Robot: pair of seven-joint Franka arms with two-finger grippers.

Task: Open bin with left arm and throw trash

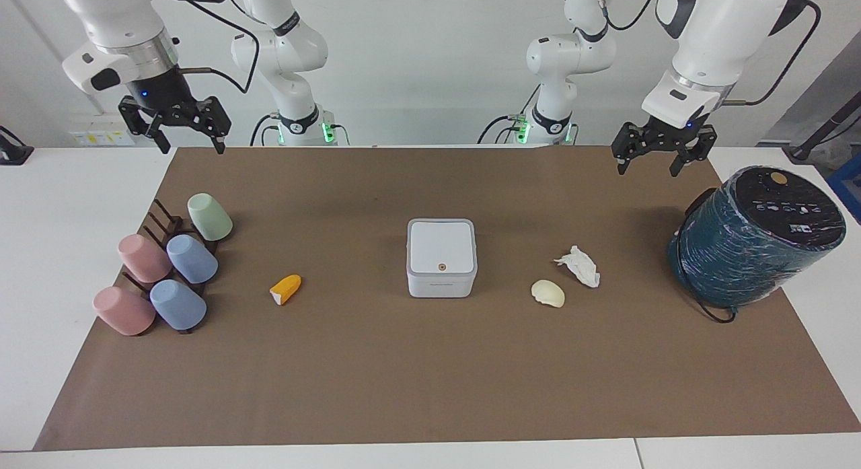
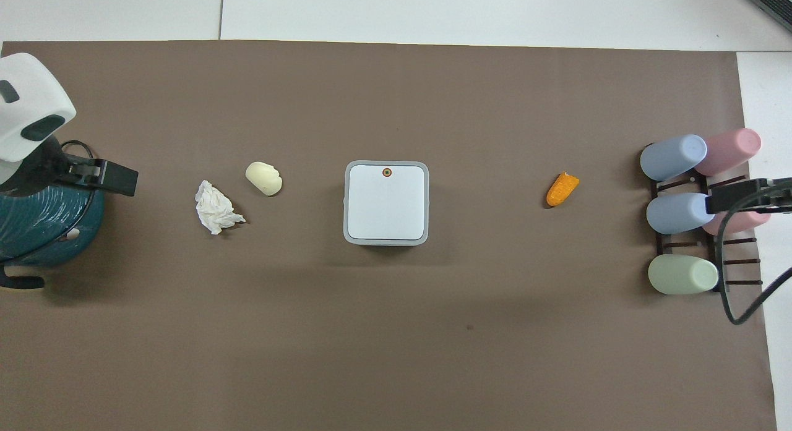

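The bin (image 1: 441, 257) is a small white square box in the middle of the brown mat, its lid shut and its orange button (image 1: 441, 266) on the edge away from the robots. An orange peel (image 1: 286, 289) lies toward the right arm's end. A cream peel (image 1: 548, 293) and a crumpled tissue (image 1: 578, 265) lie toward the left arm's end. My left gripper (image 1: 649, 166) hangs open and empty high over the mat's edge by the teal cylinder. My right gripper (image 1: 192, 146) waits open and empty above the mat's corner by the cups.
A big teal plastic-wrapped cylinder (image 1: 757, 237) stands at the left arm's end, with a black cable under it. Several pastel cups (image 1: 165, 267) lie on a dark rack (image 1: 161, 220) at the right arm's end. White table (image 1: 67, 206) surrounds the mat.
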